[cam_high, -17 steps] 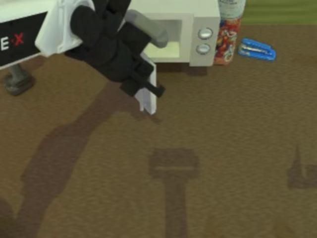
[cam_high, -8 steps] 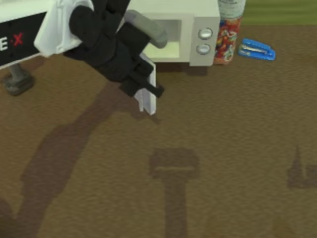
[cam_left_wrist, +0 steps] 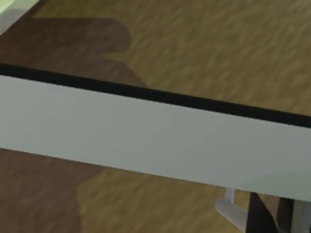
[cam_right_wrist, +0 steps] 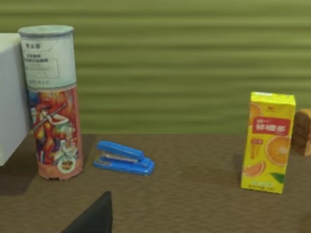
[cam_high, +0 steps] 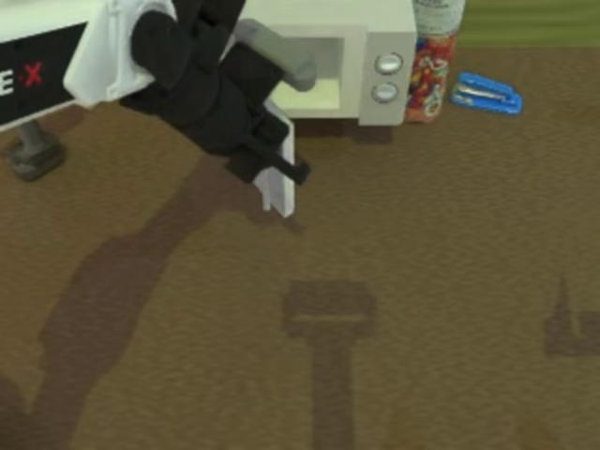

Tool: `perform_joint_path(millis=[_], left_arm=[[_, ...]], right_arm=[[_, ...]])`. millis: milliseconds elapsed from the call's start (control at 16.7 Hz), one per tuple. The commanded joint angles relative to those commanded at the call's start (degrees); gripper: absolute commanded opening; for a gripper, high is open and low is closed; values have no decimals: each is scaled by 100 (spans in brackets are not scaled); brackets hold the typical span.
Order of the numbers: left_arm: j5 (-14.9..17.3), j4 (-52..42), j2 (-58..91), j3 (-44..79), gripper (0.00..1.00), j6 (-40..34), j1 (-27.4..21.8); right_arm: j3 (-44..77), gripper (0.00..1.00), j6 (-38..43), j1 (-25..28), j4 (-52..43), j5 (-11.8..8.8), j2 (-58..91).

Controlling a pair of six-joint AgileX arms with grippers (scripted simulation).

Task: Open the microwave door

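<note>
Up top, the left gripper [cam_high: 286, 169] sits at the free edge of the microwave door [cam_high: 281, 192] — swung out from the microwave [cam_high: 375, 28] — jaws pinching it.

A brown woven-textured table [cam_high: 450, 281] crossed by dark shadows, backed by a green horizontally ribbed wall [cam_right_wrist: 184, 68].

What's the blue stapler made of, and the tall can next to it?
The stapler looks like glossy blue plastic, with a pale strip that may be metal. The can looks like cardboard with a printed paper wrap and a flat pale lid; it could be tin.
</note>
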Motion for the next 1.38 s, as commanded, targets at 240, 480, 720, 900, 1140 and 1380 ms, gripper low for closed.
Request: perform_joint_path(millis=[240,480,720,900,1140,1380], left_arm=[[0,0,0,0,0,0,0],[0,0,0,0,0,0,0],[128,-21,-41,-51,0,189,49],[345,-100,-143,-153,0,640,229],[545,-185,-223,-258,0,1043,393],[546,-185,-224,-259,0,1046,395]], right_arm=[[0,100,0,0,0,0,0],[0,100,0,0,0,0,0],[0,100,0,0,0,0,0],[0,100,0,0,0,0,0],[0,100,0,0,0,0,0],[0,100,0,0,0,0,0]])
